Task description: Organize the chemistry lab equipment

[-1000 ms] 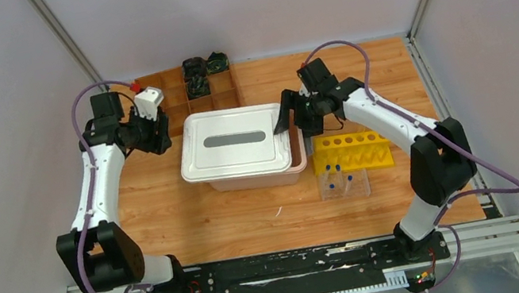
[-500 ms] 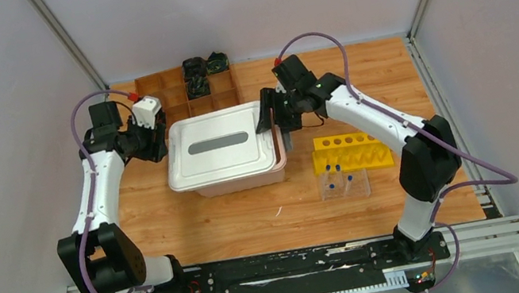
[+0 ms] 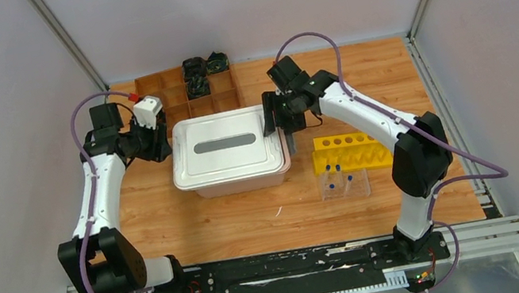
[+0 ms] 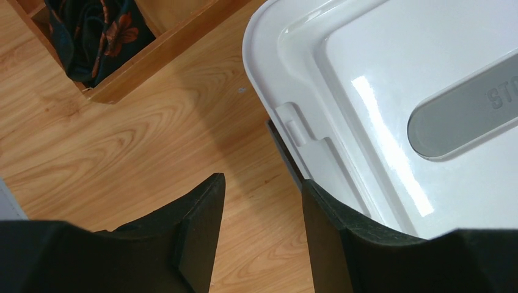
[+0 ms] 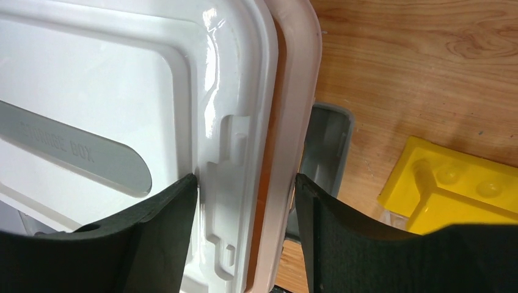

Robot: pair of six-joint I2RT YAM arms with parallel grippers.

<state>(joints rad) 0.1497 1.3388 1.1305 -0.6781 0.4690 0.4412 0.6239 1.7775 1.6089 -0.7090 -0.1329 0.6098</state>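
Observation:
The yellow holed tube rack (image 3: 351, 151) lies right of the big bin, and its corner shows in the right wrist view (image 5: 458, 183). In front of it is the clear rectangular tray (image 3: 365, 191) holding several blue-capped tubes (image 3: 332, 183). My right gripper (image 3: 273, 116) (image 5: 246, 177) straddles the right edge of the white lid (image 5: 122, 79) and the pink rim (image 5: 293, 91), one finger pressing on each side. My left gripper (image 3: 159, 142) (image 4: 261, 180) is open beside the bin's left edge with only bare table between its fingers. Beaker, funnel and rod are out of view.
The pink bin with its white lid (image 3: 229, 152) sits mid-table, its grey side latch (image 5: 327, 146) hanging outside my right finger. The brown compartment box (image 3: 175, 97) with dark items stands behind it. A thin white piece (image 3: 278, 212) lies in front of the bin.
The bin slid left across the table. My right gripper followed it left and narrowed onto the lid edge and rim. My left gripper shifted slightly forward.

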